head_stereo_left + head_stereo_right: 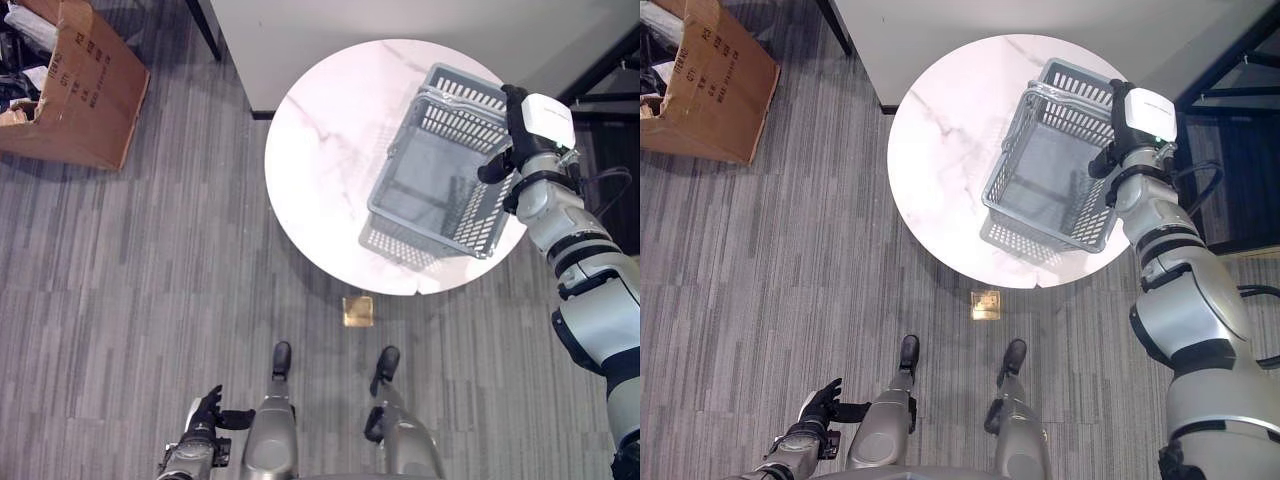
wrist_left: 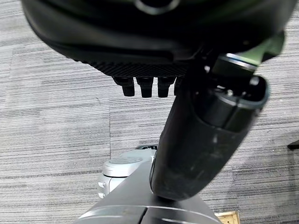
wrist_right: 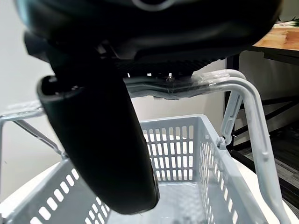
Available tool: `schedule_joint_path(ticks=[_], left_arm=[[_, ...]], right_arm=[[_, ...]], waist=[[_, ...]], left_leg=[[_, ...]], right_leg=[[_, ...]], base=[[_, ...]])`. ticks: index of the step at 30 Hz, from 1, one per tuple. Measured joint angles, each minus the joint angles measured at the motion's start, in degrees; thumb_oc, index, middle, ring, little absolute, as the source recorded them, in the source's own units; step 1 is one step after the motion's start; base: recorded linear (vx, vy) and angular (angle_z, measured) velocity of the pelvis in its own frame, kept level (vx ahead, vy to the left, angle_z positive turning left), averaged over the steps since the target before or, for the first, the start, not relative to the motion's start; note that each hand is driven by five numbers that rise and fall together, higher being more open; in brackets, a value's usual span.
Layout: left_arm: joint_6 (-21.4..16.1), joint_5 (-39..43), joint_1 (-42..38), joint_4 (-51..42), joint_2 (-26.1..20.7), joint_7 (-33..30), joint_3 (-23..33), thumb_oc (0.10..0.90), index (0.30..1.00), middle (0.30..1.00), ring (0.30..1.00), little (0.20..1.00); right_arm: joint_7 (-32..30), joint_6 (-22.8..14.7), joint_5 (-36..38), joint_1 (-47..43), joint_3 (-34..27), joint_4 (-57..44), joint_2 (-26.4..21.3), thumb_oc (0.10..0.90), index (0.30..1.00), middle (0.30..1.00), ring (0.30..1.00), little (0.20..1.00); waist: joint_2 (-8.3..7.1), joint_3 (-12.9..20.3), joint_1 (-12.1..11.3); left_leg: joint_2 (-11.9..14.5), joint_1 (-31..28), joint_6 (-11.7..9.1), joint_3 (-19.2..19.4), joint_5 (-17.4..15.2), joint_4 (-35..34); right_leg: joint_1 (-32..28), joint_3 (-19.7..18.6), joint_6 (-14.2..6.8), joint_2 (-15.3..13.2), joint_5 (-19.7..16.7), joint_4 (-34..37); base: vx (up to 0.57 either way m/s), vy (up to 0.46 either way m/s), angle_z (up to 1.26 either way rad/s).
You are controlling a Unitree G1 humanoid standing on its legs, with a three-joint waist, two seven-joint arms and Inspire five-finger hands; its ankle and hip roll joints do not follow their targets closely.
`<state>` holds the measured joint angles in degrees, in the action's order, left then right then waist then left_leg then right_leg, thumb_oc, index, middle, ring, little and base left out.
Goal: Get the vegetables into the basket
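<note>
- Under the right hand [image 1: 528, 135], the grey basket [image 1: 440, 180] has its handle [image 3: 187, 86] up; the fingers are still open round the handle where its two bars meet, as the right wrist view shows.
- The basket is over the round white desk [image 1: 330, 150]. It is either lifted off the top or resting on it; which of the two cannot be told.
- The basket's long axis runs from beside the hand toward the robot's side of the desk; the hand reaches it from the side toward the robot's right.
- Contents: the basket floor is bare in both eye views and in the right wrist view. No vegetables lie in it.
- No vegetables can be made out on the desk or on the floor either, so their direction from either hand cannot be stated.
- The left hand [image 1: 207, 415] hangs low at the robot's side, well apart from the desk, with relaxed fingers and nothing in them.
- The right hand is by far the nearer to the basket, and it is about to grasp the handle; any picking would probably fall to the left hand, or wait until the right hand is free.
- A cardboard box [image 1: 85, 85] lies on the floor, well apart from both hands. A small tan square [image 1: 357, 310] lies on the floor just off the desk edge.
</note>
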<state>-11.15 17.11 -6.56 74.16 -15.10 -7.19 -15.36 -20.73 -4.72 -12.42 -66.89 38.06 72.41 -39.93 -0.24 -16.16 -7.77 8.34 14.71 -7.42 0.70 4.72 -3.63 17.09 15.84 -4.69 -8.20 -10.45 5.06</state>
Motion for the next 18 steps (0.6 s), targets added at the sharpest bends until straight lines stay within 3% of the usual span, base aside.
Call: schedule_joint_path(ticks=[12,17,18], left_arm=[[0.5,-0.2,-0.2,-0.2,0.7,-0.1,-0.9,0.9,1.0,1.0,1.0,1.0],[1.0,-0.3,-0.1,0.0,0.6,-0.1,-0.8,0.9,1.0,1.0,1.0,1.0],[1.1,-0.3,0.0,0.0,0.6,-0.1,-0.2,0.9,1.0,1.0,1.0,1.0]], right_arm=[[-0.1,0.2,-0.3,2.2,-1.7,0.8,0.4,0.4,0.3,0.3,0.3,0.3],[0.9,1.3,-3.5,4.6,1.4,-7.3,-0.7,0.4,0.3,0.3,0.3,0.3],[2.0,2.1,-6.2,5.6,3.3,-13.8,-2.3,0.4,0.3,0.3,0.3,0.3]], waist=[[0.65,0.5,-0.7],[0.48,0.7,0.4],[0.46,0.8,0.9]], left_leg=[[-0.7,-1.0,0.0,-0.2,0.0,0.5],[-0.7,-1.7,0.0,-0.2,0.0,0.6],[-0.8,-1.8,0.0,0.0,0.0,0.7]], right_leg=[[-1.4,0.2,0.0,-0.4,0.0,0.0],[-2.1,0.0,0.1,-0.4,-0.2,0.0],[-2.1,-0.1,0.1,-0.4,-0.4,0.0]], base=[[0.0,0.0,0.0],[0.0,0.005,-0.01],[0.02,0.029,-0.05]])
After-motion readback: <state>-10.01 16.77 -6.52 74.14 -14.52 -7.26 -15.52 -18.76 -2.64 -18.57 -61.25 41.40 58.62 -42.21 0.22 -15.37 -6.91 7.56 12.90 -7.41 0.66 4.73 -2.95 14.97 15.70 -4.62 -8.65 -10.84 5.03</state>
